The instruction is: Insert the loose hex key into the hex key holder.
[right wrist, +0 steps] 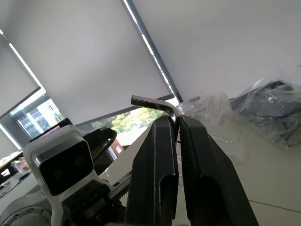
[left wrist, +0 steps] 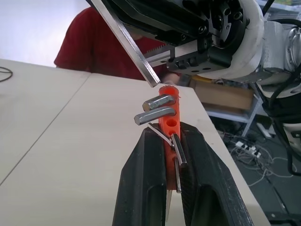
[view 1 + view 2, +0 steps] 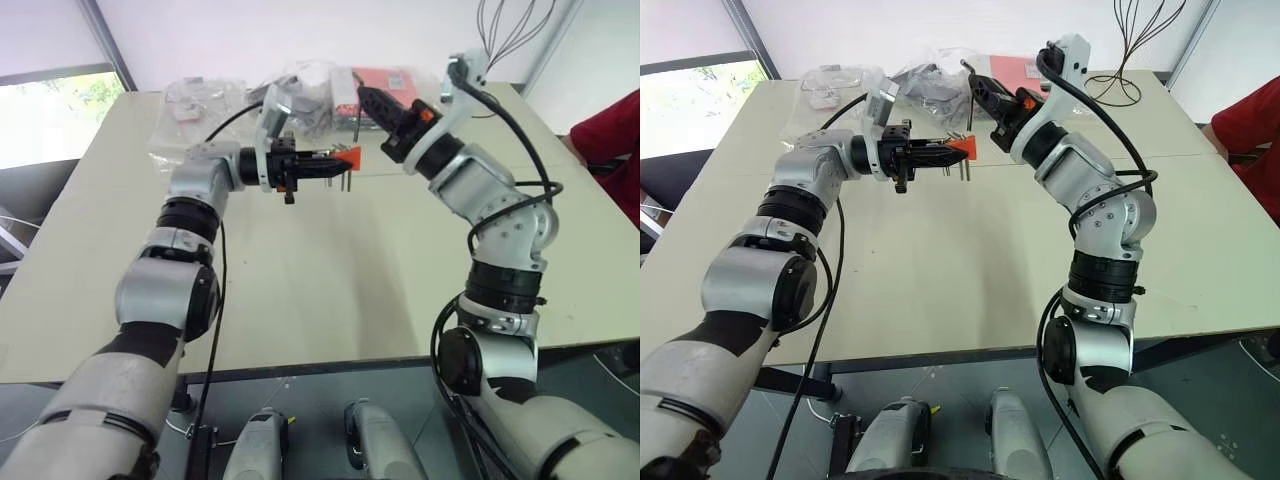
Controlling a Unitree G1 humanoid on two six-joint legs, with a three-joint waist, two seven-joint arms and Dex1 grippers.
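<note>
With the left gripper (image 2: 171,188) pinching the orange holder (image 2: 168,120), the right gripper (image 1: 177,123) is pinching the loose key (image 2: 126,42), needing its tip steered squarely above the holder's open hole.

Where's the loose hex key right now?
The loose hex key is pinched in the right hand, held above the table; in the left wrist view its tip sits at the top of the hex key holder gripped by the left hand.

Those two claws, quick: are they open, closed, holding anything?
Left gripper: closed on the orange hex key holder.
Right gripper: closed on the loose hex key.
</note>
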